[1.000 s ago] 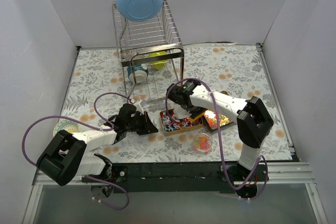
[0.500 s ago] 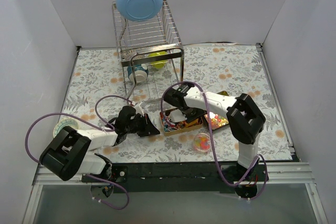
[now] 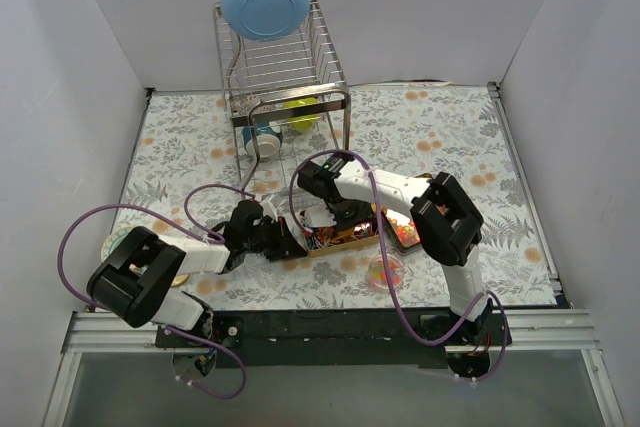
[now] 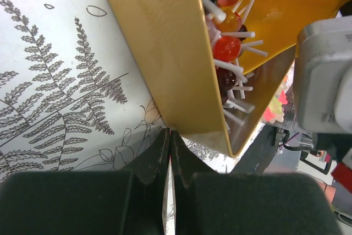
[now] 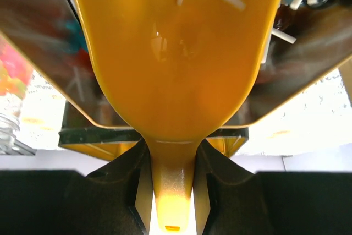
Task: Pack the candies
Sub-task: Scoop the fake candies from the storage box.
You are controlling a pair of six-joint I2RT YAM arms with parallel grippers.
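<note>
A gold box [image 3: 345, 241] at the table's front middle holds the candies [image 3: 328, 234]. In the left wrist view they are red, orange and dark lollipops [image 4: 225, 48] with white sticks inside the box's gold wall [image 4: 159, 42]. My left gripper [image 3: 291, 245] is shut, its tips [image 4: 169, 134] against the lower edge of the box's left end. My right gripper [image 3: 338, 214] is over the box, shut on the handle of a yellow scoop [image 5: 176, 53], whose bowl sits down in the box. My right gripper also shows in its wrist view [image 5: 171, 185].
A small clear cup of coloured sweets [image 3: 385, 270] stands just in front of the box. A second tray with bright sweets [image 3: 405, 232] lies to its right. A wire dish rack [image 3: 285, 97] with a blue bowl [image 3: 265, 2] stands behind.
My right gripper has carried the scoop left along the box, towards its left end. My left gripper has stayed shut at the box's left end.
</note>
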